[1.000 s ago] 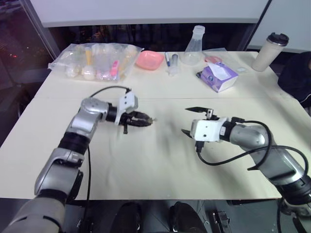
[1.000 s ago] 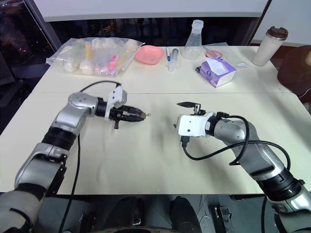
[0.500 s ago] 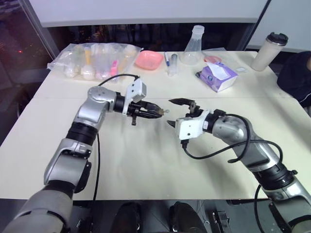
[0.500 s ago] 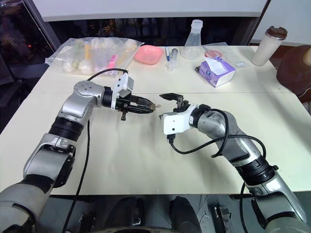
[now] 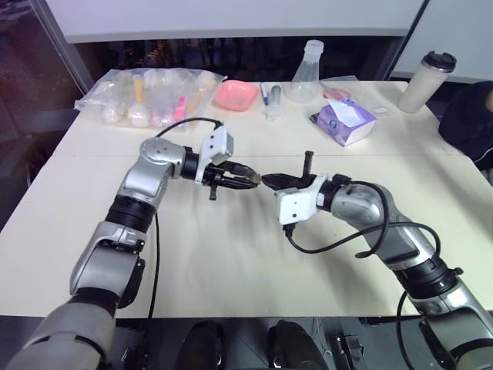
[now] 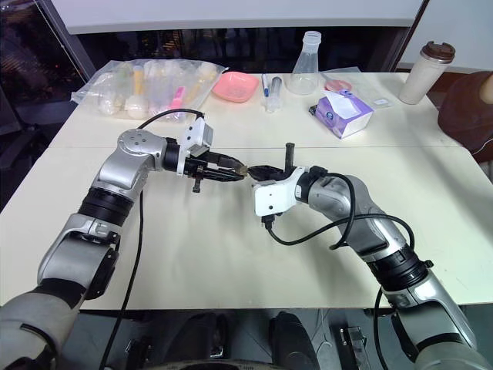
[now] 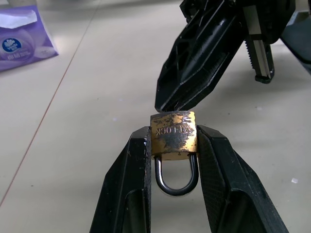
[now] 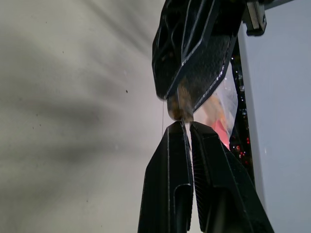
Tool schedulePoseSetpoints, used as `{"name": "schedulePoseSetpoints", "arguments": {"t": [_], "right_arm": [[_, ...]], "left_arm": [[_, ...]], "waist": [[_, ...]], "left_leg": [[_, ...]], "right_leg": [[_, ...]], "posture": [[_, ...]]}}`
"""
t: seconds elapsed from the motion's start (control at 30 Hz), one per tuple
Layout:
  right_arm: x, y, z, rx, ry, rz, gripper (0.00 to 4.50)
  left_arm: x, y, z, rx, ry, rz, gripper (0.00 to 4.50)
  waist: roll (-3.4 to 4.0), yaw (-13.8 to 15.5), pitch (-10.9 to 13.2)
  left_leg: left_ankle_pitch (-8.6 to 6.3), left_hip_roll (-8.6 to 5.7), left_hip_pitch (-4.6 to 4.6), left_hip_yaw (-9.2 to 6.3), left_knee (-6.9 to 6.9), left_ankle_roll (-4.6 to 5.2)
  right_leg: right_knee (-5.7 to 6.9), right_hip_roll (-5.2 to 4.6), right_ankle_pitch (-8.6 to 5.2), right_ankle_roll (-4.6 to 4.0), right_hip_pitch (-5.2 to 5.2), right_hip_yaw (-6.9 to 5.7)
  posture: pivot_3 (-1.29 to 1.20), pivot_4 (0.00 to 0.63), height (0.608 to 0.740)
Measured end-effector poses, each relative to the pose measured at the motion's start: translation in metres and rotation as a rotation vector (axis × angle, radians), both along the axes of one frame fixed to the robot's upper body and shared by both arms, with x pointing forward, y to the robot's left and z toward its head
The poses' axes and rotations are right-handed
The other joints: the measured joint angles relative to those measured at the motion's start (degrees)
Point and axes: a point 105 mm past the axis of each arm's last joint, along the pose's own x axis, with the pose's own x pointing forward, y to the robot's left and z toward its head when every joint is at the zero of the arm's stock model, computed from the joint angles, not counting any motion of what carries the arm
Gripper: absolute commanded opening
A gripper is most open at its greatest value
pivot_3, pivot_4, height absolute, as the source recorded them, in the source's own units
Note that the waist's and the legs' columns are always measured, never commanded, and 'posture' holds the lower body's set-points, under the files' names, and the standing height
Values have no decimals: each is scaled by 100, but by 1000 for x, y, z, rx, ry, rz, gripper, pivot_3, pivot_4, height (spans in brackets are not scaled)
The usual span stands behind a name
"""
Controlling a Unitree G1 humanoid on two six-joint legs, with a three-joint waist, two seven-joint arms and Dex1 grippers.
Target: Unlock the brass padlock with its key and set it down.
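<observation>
The brass padlock, small and worn, with a silvery shackle, is held above the table. My left gripper is shut on its two sides, shackle toward the wrist. My right gripper is shut, and its fingertips press against the padlock's outer end. Seen from the left wrist, the right gripper's black fingers come down onto the brass body. The key is hidden where those tips meet the padlock.
At the back of the cream table lie a clear bag of bottles, a pink dish, a syringe, a glass flask, a purple tissue pack and a lidded cup.
My right gripper has swung left from open and apart to shut against the padlock's end. The left gripper moved right and up a little with the padlock, then held still.
</observation>
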Motion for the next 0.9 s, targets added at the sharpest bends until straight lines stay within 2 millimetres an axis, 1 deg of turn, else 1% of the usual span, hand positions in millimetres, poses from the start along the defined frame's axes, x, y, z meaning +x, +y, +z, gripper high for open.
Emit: {"name": "schedulePoseSetpoints", "arguments": {"t": [0.1, 0.33, 0.5, 0.67, 0.8, 0.87, 0.9], "right_arm": [[0, 0, -1, 1, 20, -3, 22], [1, 1, -8, 16, 157, -27, 22], [2, -1, -13, -2, 307, -44, 22], [1, -2, -20, 23, 463, -86, 22], [3, 1, -18, 53, 461, -98, 22], [5, 2, -13, 32, 368, -90, 22], [5, 2, -10, 9, 304, -81, 273]], "left_arm": [[0, 0, -1, 5, -15, -1, 740], [-1, -1, -10, 57, -124, -20, 740], [-4, -6, -14, 118, -253, -74, 740], [-6, -9, -23, 163, -371, -125, 740], [-4, -6, -23, 153, -367, -114, 740], [-1, -4, -19, 122, -321, -84, 740], [0, -3, -17, 100, -288, -69, 740]], "waist": [[0, -2, 0], [0, 3, 0], [0, 4, 0], [0, 5, 0], [0, -1, 0], [0, 1, 0], [0, 1, 0]], "left_leg": [[0, 0, 0, 0, 0, 0], [0, 0, 0, 0, 0, 0], [0, 0, 0, 0, 0, 1], [-1, 1, 0, 0, 0, 1], [-1, 0, 0, 0, -1, 1], [-1, 0, 0, 1, -1, 1], [-1, -2, -1, 1, -1, 1]], "right_leg": [[0, 0, 0, 0, 0, 0], [1, -2, 0, 0, -1, 0], [1, -3, 0, 0, 0, -1], [1, -4, 0, 0, -1, -1], [2, -3, 0, 0, -4, -1], [5, -3, 0, 0, -5, -1], [5, -1, 0, 0, -5, -1]], "posture": [[0, 150, 715], [0, 150, 715], [0, 150, 715], [0, 150, 715], [0, 150, 715], [0, 150, 715], [0, 150, 715]]}}
